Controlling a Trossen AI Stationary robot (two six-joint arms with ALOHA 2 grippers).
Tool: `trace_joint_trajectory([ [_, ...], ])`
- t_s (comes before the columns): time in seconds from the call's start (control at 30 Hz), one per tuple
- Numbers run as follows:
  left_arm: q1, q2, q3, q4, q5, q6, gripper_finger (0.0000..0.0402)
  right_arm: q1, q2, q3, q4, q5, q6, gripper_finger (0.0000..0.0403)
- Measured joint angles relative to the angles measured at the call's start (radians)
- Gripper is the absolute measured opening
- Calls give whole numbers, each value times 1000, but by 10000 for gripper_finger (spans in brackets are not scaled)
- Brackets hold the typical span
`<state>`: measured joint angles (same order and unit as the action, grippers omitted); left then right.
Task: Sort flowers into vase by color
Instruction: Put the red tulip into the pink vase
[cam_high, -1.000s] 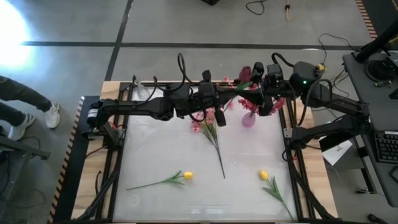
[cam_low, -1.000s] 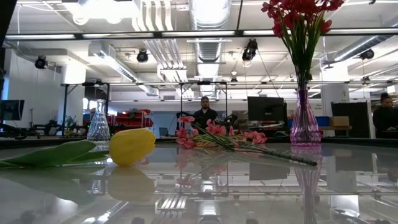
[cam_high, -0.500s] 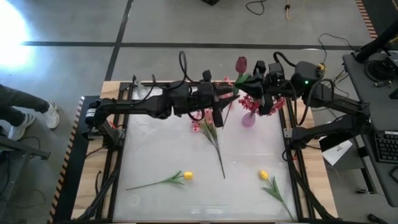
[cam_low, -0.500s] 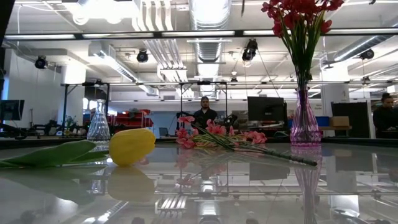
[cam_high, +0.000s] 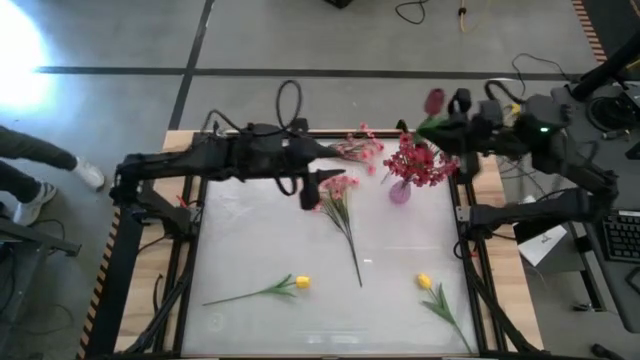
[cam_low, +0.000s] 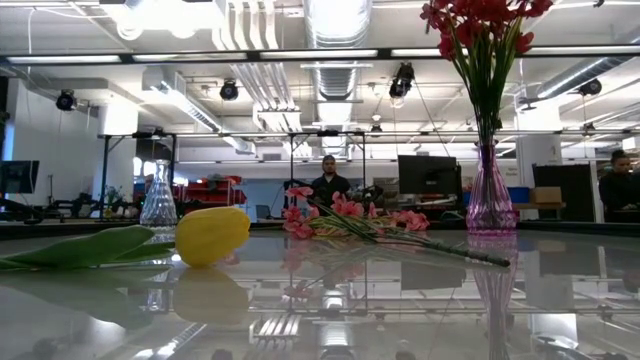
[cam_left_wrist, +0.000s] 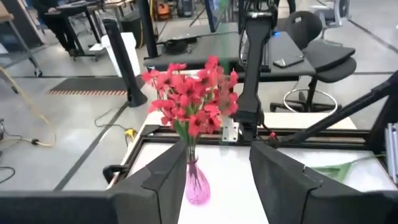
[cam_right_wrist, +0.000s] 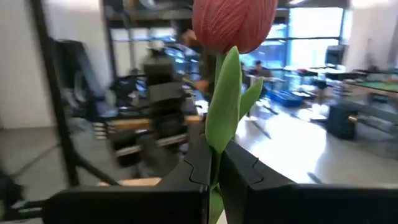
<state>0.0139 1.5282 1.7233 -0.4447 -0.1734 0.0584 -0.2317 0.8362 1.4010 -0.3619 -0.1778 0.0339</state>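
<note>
My right gripper (cam_high: 452, 128) is shut on a dark maroon tulip bud stem (cam_high: 433, 101), held in the air at the far right, beyond the pink vase (cam_high: 399, 190) of red blossoms (cam_high: 420, 160). The bud (cam_right_wrist: 233, 23) is at the top middle of the right wrist view. My left gripper (cam_high: 322, 182) is open and empty over the far middle of the table, facing the vase (cam_left_wrist: 196, 183). A pink spray (cam_high: 340, 205) lies flat on the table; another pink spray (cam_high: 355, 148) lies at the far edge. Two yellow tulips (cam_high: 300, 283) (cam_high: 424, 282) lie near the front. My right gripper pinches the maroon tulip's green stem and leaf (cam_right_wrist: 221, 134) between its two fingers (cam_right_wrist: 193, 171), a little below the bud. The flower is lifted clear of the table and of the vase, and the bud sticks out past the fingertips.
A clear glass vase (cam_low: 158, 195) stands at the far left. The pink vase (cam_low: 491, 195) with the red blossoms stands at the far right. A black frame (cam_high: 190, 250) runs round the table. A person (cam_high: 40, 170) is on the floor at the left.
The two grippers, close together at the far middle a second ago, have drawn apart. My right gripper has gone toward the table's right edge with the maroon tulip. My left arm has drawn back toward the left.
</note>
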Motion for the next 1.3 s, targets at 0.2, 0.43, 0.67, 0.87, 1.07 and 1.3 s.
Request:
trace_joint_trajectory([
  [0.2, 0, -46, 0, -100, 1, -17, 149, 0, -90, 0, -235, -106, -9, 9],
  [0.43, 1, -47, -7, -118, 33, -23, 138, 0, -209, -24, -400, 64, -40, 9],
  [0.67, -7, 4, -88, -113, 180, -90, 136, 0, -319, -138, -406, 405, -38, 9],
  [0.87, -6, 31, -190, -16, 179, -131, 136, 0, -369, -299, -273, 476, 21, 9],
  [1.07, -6, 51, -339, 213, 179, -131, 136, 0, -376, -466, -37, 484, 16, 9],
  [1.3, -6, 112, -498, 531, 181, -176, 136, 0, -375, -568, 103, 498, -9, 9],
])
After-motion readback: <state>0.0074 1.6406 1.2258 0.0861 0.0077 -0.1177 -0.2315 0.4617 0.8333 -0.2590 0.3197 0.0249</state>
